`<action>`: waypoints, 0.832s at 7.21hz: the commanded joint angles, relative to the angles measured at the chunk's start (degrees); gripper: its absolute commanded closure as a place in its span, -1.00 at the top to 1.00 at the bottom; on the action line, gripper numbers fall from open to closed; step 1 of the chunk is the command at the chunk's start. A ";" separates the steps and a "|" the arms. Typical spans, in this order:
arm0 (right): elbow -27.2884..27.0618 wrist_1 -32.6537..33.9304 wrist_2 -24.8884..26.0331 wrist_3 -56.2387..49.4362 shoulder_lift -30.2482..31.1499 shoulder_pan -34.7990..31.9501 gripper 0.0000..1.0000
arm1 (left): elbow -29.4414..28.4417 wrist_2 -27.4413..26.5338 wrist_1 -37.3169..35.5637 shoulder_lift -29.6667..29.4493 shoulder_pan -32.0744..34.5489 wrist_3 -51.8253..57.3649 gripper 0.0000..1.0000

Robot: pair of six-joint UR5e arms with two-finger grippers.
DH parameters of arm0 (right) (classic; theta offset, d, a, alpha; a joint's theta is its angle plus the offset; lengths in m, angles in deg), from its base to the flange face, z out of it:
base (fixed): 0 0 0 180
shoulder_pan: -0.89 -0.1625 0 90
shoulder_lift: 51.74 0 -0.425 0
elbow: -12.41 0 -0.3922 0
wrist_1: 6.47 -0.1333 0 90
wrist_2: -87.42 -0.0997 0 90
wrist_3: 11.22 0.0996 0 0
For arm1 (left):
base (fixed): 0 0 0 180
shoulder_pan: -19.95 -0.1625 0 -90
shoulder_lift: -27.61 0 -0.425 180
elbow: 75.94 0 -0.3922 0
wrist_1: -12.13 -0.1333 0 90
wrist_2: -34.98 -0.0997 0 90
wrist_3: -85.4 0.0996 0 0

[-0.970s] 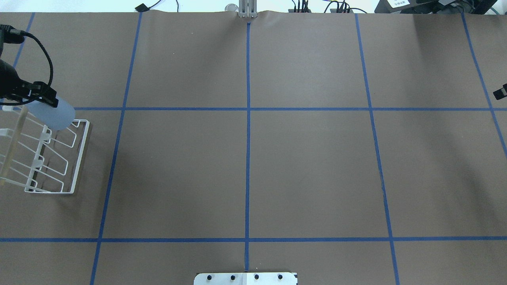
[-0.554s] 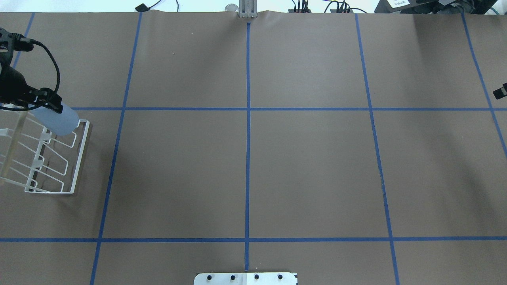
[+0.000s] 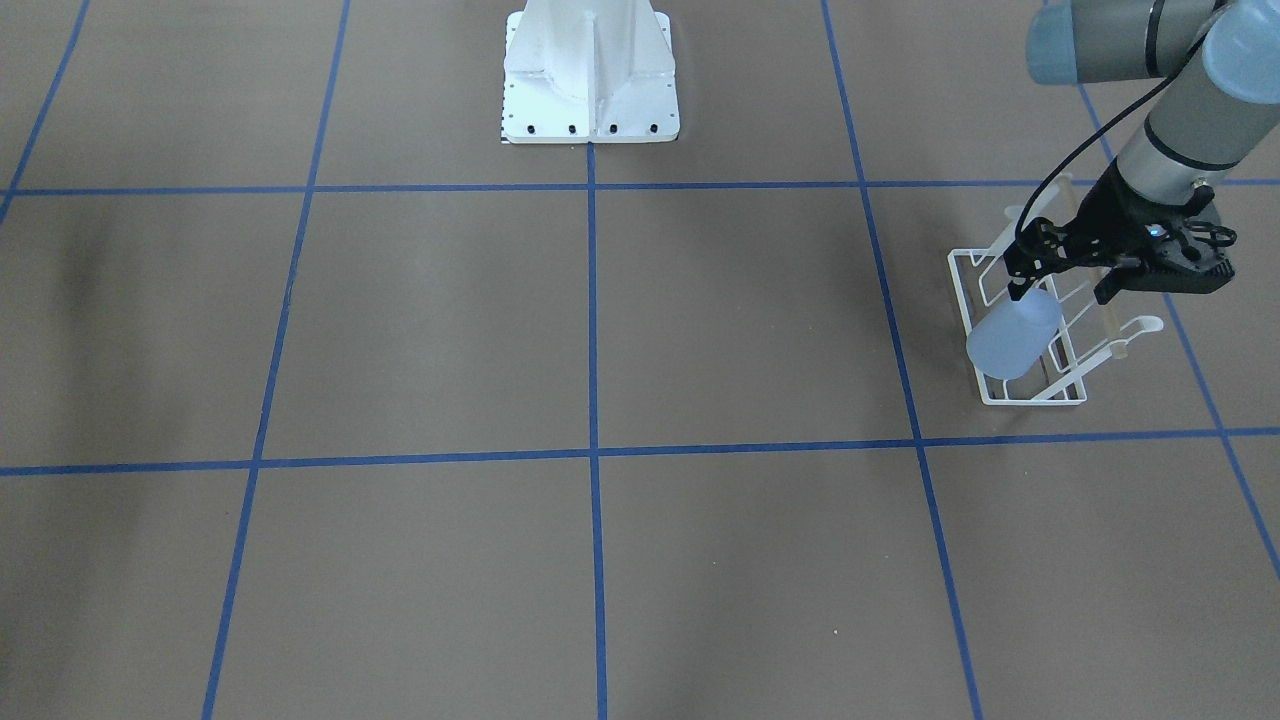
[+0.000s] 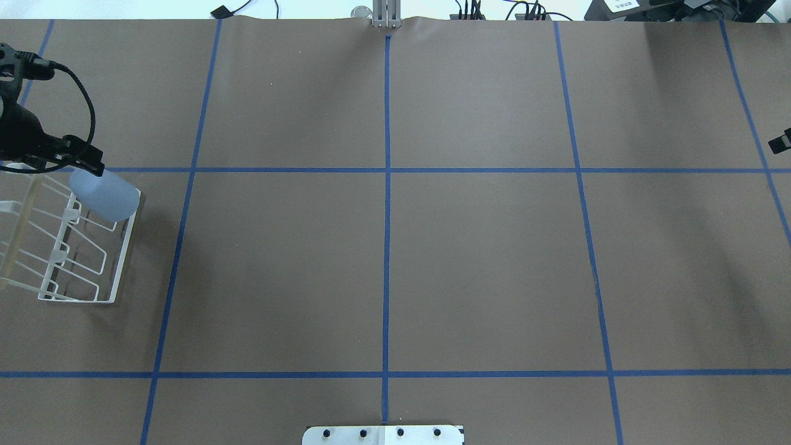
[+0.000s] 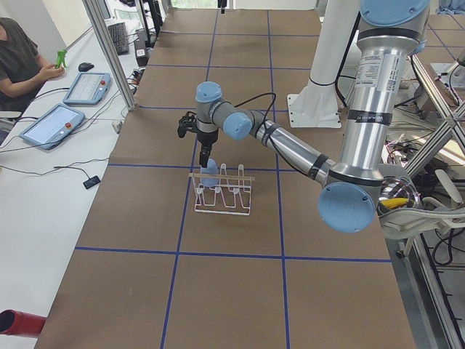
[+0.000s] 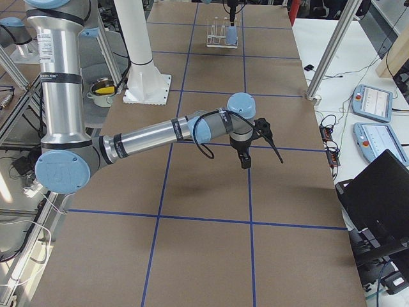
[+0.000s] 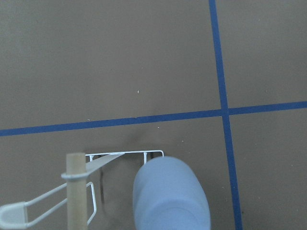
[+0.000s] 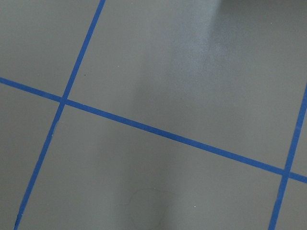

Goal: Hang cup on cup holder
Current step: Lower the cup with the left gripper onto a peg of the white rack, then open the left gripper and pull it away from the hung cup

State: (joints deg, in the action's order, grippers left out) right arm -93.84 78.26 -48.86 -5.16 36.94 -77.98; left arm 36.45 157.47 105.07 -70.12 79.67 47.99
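Currently at the end of the white wire cup holder (image 4: pixel 125 247) farthest from the robot base: pale blue tapered plastic cup (image 4: pixel 105 194), tilted over the end pegs, within the corner of the rectangular base frame, slanting away from the holder's tan wooden bar (image 7: pixel 76 191).

Black two-finger left pincer (image 3: pixel 1060 295): directly above that same end of the cup holder, pointing downward. Jaws spread wide, wider than the upper part of the cup; one fingertip (image 3: pixel 1015 290) just beside the cup's upper end. Contact between fingertip and cup: cannot tell.

From the left wrist camera: cup at lower middle, just beside the wooden bar, with a corner of the holder's base frame visible beyond it.

Black right pincer (image 6: pixel 245 161): well apart from the cup holder, toward the opposite end of the brown paper-covered desk (image 4: pixel 482 259) marked with blue tape lines, pointing downward above the surface. Jaw opening: cannot tell; only a sliver visible at the overhead view's edge.
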 commanded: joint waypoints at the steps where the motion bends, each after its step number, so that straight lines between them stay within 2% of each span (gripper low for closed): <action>1: 0.00 0.00 -0.03 -0.09 0.09 -0.40 1.00 | 1.69 0.21 -0.31 0.34 2.58 0.06 0.96; 2: 0.09 0.09 -0.03 -0.35 0.18 -1.10 1.00 | 1.43 0.55 -1.35 0.69 6.17 5.89 0.96; 3: -0.35 2.26 -0.12 -0.96 0.18 -2.85 1.00 | 0.39 2.12 -5.37 0.78 11.95 17.35 0.96; 4: -0.53 2.81 -0.12 -1.40 0.61 -3.57 1.00 | -2.76 5.19 -8.11 0.78 17.83 27.21 0.96; 5: -0.53 3.07 -0.12 -1.40 0.79 -4.01 1.00 | -7.66 9.83 -8.13 0.87 23.55 36.18 0.96; 6: -0.44 4.99 -0.03 -1.84 0.79 -5.06 1.00 | -12.23 11.61 -7.61 1.83 26.74 43.58 0.96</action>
State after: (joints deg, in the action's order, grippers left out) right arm -94.30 81.50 -48.96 -6.57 37.61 -81.88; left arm 29.87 165.62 97.65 -69.06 100.86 80.87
